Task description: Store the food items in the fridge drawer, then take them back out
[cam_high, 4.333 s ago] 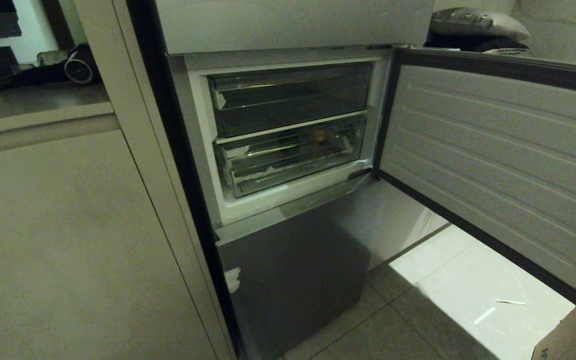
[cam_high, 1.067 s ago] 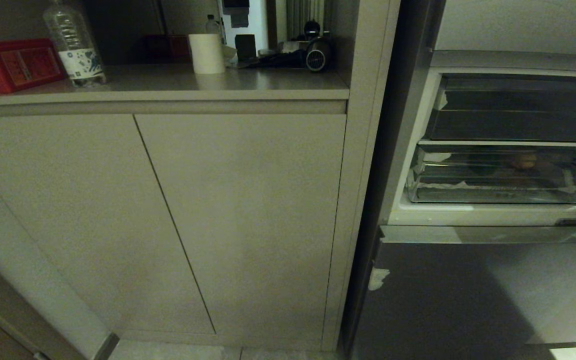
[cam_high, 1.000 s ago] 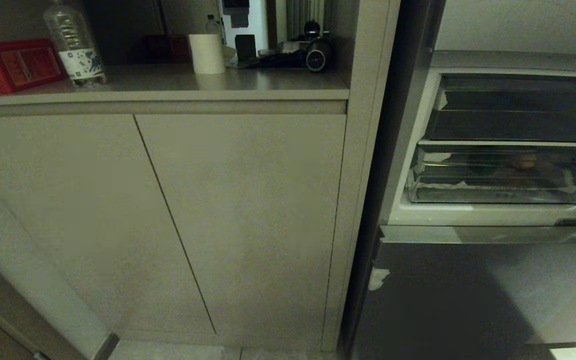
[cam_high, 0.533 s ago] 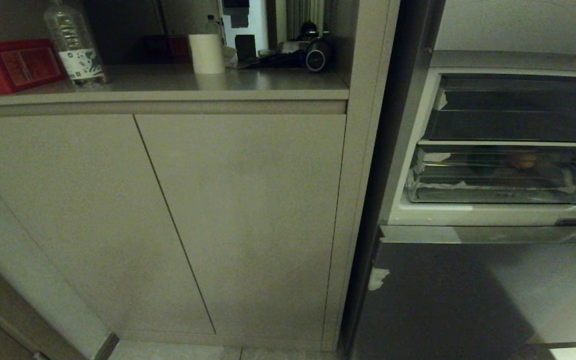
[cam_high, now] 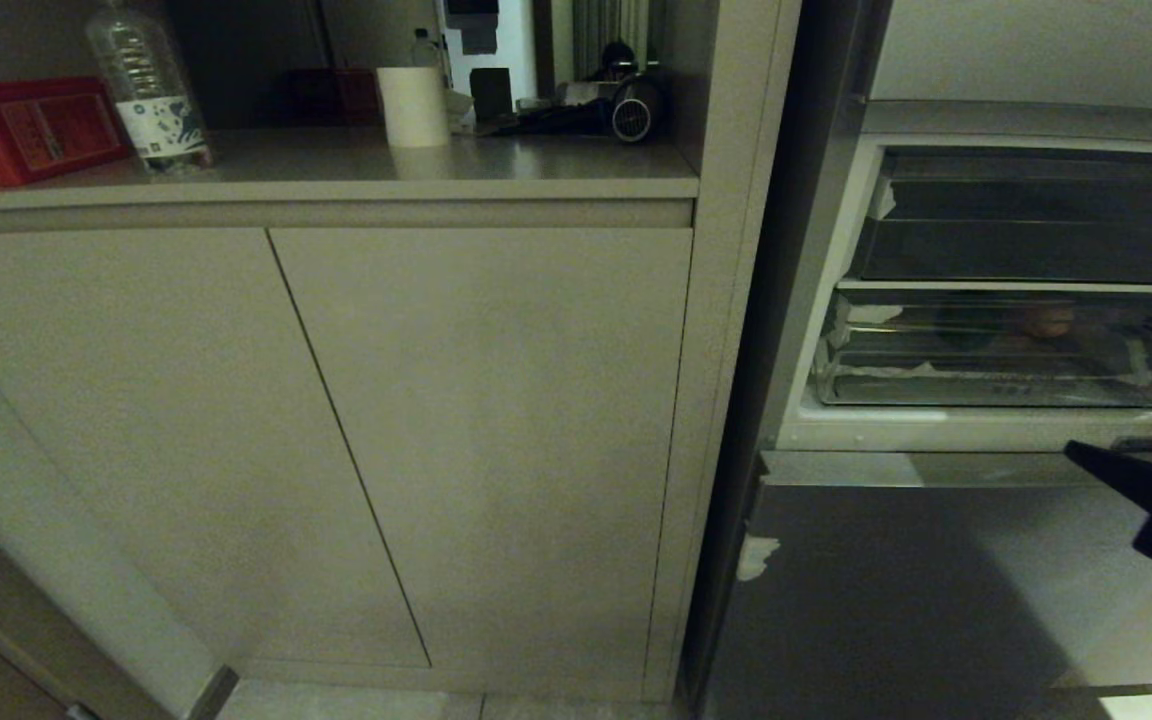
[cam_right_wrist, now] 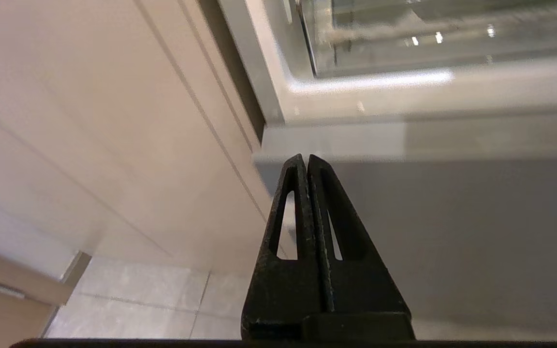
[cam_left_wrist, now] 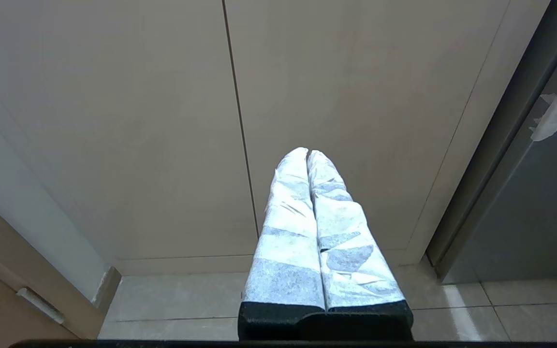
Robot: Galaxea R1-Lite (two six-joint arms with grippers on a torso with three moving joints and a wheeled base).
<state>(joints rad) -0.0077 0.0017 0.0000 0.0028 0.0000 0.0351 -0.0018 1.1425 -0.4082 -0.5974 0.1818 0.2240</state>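
Observation:
The food item, a small round orange-brown ball (cam_high: 1048, 322), lies inside the fridge drawer (cam_high: 996, 388), a clear bin with white tape scraps at its front corners, pushed into the open fridge compartment. My right gripper (cam_high: 1076, 452) enters the head view from the right, just below the drawer's sill. Its black fingers are shut with nothing between them. In the right wrist view that gripper (cam_right_wrist: 306, 157) points at the top edge of the lower fridge door, with the drawer (cam_right_wrist: 404, 46) above it. My left gripper (cam_left_wrist: 307, 152), with white-wrapped fingers, is shut and faces the cabinet doors.
A darker smoky bin (cam_high: 1036, 250) sits above the drawer. Beige cabinet doors (cam_high: 386, 440) fill the left, under a counter holding a red box (cam_high: 26, 130), a bottle (cam_high: 148, 90) and a white cup (cam_high: 413, 105). The grey lower fridge door (cam_high: 886, 600) is shut.
Over four seconds the head view has swung left, bringing the cabinet into view. In the last half second my right gripper has risen into view at the right; the drawer and ball stay put.

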